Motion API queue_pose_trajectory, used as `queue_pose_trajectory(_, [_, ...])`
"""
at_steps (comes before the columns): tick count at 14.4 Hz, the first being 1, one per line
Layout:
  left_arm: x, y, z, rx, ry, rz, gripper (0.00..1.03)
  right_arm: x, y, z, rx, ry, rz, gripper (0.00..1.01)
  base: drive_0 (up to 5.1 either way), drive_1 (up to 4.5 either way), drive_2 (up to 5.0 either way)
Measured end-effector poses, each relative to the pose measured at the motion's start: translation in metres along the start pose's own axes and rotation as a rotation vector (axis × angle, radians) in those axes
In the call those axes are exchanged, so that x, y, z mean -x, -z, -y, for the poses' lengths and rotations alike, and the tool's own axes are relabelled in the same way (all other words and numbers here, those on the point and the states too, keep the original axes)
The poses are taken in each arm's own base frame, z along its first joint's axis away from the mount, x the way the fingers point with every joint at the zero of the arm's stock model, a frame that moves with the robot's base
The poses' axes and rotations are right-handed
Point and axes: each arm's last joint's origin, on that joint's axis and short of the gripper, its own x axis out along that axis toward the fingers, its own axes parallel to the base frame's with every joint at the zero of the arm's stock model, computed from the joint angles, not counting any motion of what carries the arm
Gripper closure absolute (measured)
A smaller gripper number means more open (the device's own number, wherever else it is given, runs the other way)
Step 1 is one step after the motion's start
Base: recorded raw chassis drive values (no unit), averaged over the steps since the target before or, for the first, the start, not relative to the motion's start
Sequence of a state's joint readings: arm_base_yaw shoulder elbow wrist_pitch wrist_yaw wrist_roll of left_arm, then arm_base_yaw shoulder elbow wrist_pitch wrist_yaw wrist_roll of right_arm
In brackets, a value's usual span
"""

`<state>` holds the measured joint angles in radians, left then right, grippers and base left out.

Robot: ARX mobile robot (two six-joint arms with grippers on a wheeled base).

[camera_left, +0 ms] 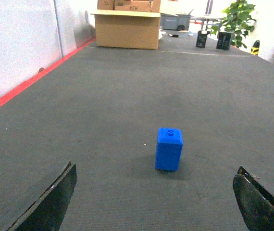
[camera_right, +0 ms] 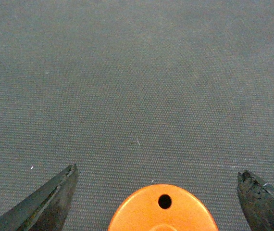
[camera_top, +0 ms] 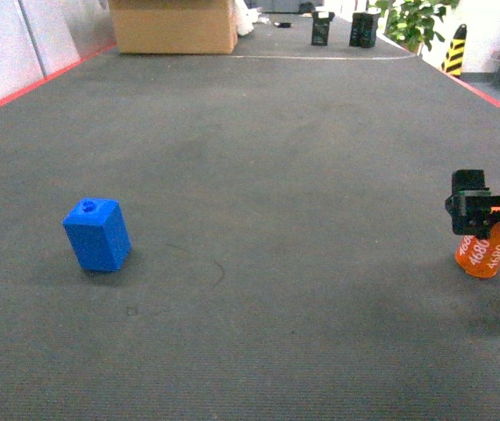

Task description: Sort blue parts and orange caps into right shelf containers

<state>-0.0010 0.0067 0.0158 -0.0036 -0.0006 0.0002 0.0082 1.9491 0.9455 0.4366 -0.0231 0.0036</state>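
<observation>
A blue part (camera_top: 97,234) stands upright on the dark mat at the left, its round stud on top. In the left wrist view the blue part (camera_left: 168,149) is ahead of my left gripper (camera_left: 156,202), whose fingers are spread wide with nothing between them. That gripper does not show in the head view. An orange cap (camera_top: 489,249) marked "4680" sits at the right edge. My right gripper (camera_top: 487,215) hangs over its top. In the right wrist view the orange cap (camera_right: 163,211) lies between the open gripper's (camera_right: 157,172) fingers, clear of both. The right shelf containers are at the far right edge of view.
A cardboard box (camera_top: 173,24) stands at the far end of the mat, with two small black objects (camera_top: 322,28) (camera_top: 363,29) to its right. A red border (camera_top: 31,88) marks the mat's left edge. A plant (camera_top: 417,22) and a yellow-black post (camera_top: 453,48) stand beyond the far right corner.
</observation>
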Motion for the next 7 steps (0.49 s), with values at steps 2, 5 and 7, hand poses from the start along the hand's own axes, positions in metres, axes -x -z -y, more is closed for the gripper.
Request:
queue_pose_trajectory(2, [0.000, 0.000, 0.000, 0.000, 0.000, 0.000, 0.05, -0.015, 0.009, -0.002, 0.004, 0.010, -0.019, 0.18, 0.0, 0.00, 0.0])
queue_pose_trajectory(5, [-0.001, 0.002, 0.002, -0.014, -0.058, -0.136, 0.05, 0.085, 0.039, -0.003, 0.034, -0.020, 0.129, 0.59, 0.0, 0.00, 0.0])
queue_pose_trajectory(7, [-0.030, -0.027, 0.008, -0.023, -0.053, -0.207, 0.05, 0.116, 0.061, -0.005, 0.009, -0.012, 0.109, 0.59, 0.0, 0.00, 0.0])
